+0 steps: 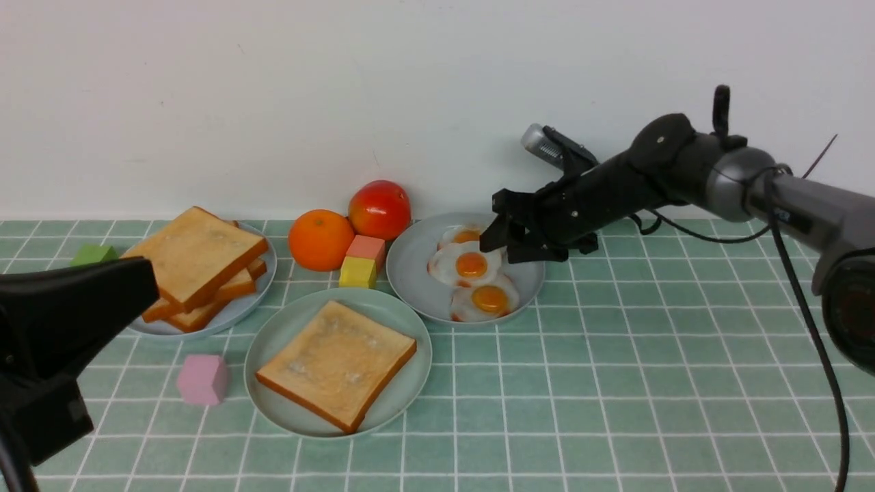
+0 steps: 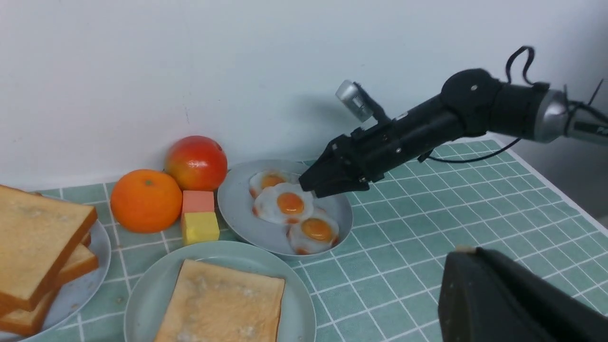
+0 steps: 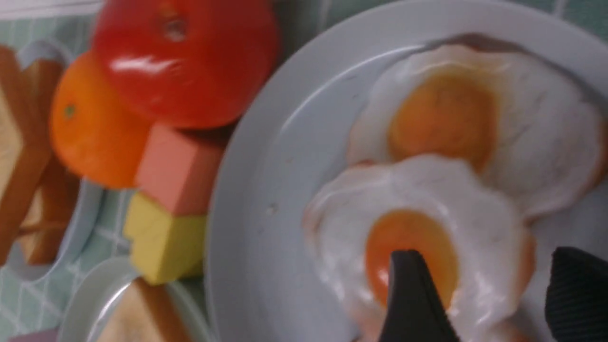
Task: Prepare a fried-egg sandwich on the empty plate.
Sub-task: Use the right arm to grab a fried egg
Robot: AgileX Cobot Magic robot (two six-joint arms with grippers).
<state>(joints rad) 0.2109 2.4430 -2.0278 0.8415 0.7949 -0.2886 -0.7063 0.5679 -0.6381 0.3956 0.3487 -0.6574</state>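
The pale mint-green round plate [image 1: 270, 342], carrying one tan square toast slice [image 1: 336, 362], sits at eight o'clock from the grey-blue plate [image 1: 413, 273] of overlapping white fried eggs. My right pincer [image 1: 502, 249] hangs spread wide over the middle egg [image 1: 470, 265]. Closing carelessly may drag two eggs. My left pincer [image 1: 140, 287] is closed.

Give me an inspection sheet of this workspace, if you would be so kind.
Surface: green tiled table.
Job's things: one toast slice on the mint plate; toast stack and three fried eggs on grey plates.
Clutter: orange, red fruit, pink block, yellow block, salmon block, green block.
Tools: right tool open at the middle egg; left tool shut.
Cables: black cable along the right arm.
Surroundings: plain white wall.
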